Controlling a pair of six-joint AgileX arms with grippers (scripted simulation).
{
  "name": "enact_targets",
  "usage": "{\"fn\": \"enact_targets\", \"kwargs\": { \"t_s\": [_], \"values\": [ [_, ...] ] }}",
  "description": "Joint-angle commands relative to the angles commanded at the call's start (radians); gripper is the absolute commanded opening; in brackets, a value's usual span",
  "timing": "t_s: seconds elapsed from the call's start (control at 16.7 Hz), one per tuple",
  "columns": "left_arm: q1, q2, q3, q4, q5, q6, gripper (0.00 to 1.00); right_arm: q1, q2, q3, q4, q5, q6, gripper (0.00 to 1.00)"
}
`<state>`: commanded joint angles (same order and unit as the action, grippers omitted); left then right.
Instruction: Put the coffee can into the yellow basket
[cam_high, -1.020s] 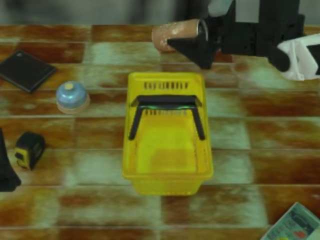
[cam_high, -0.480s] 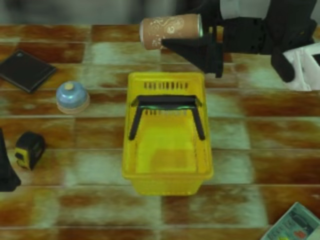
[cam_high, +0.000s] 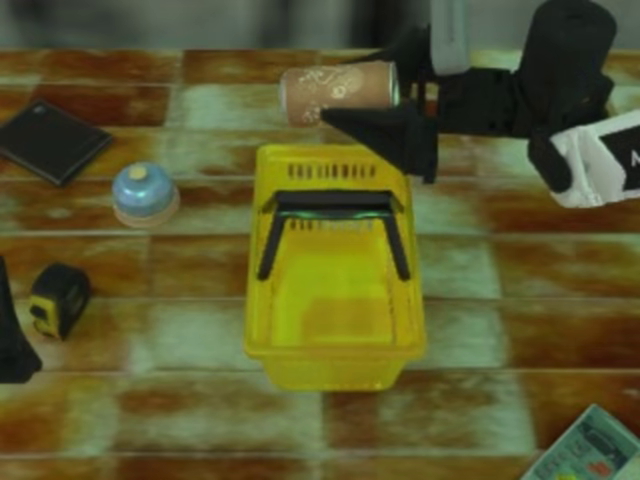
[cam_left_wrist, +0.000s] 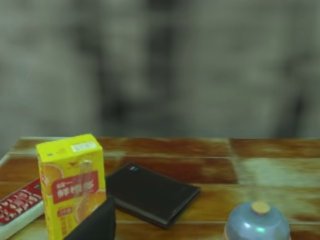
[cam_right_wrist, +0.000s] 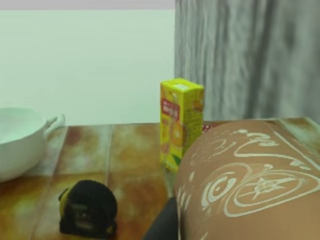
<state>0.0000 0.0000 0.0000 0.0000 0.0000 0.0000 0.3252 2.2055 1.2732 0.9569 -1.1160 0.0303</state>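
While the right gripper (cam_high: 400, 105) is squeezed tight on the dark end of the coffee can (cam_high: 335, 92), the can hangs sideways in the air. Its long side runs from 3 o'clock to 9 o'clock, and it sticks out from the gripper toward 9 o'clock. In the right wrist view the can (cam_right_wrist: 250, 180) fills the near corner. The yellow basket (cam_high: 335, 350) sits just past the can toward 6 o'clock, with its far rim almost under it. I think the can must next go toward 6 o'clock, over the basket's open middle. The left gripper (cam_high: 12, 340) rests far off at 9 o'clock, and I cannot tell how its fingers stand.
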Motion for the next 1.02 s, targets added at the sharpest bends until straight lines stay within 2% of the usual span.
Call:
{"fn": "enact_targets", "kwargs": {
  "t_s": [0.24, 0.54, 1.02],
  "values": [
    [0.000, 0.000, 0.000, 0.000, 0.000, 0.000, 1.00, 0.006, 0.127, -0.033, 0.163, 0.001, -0.002, 0.00],
    [0.000, 0.000, 0.000, 0.000, 0.000, 0.000, 1.00, 0.008, 0.151, -0.041, 0.189, 0.003, -0.003, 0.00],
    [0.000, 0.000, 0.000, 0.000, 0.000, 0.000, 1.00, 0.008, 0.151, -0.041, 0.189, 0.003, -0.003, 0.60]
  ]
}}
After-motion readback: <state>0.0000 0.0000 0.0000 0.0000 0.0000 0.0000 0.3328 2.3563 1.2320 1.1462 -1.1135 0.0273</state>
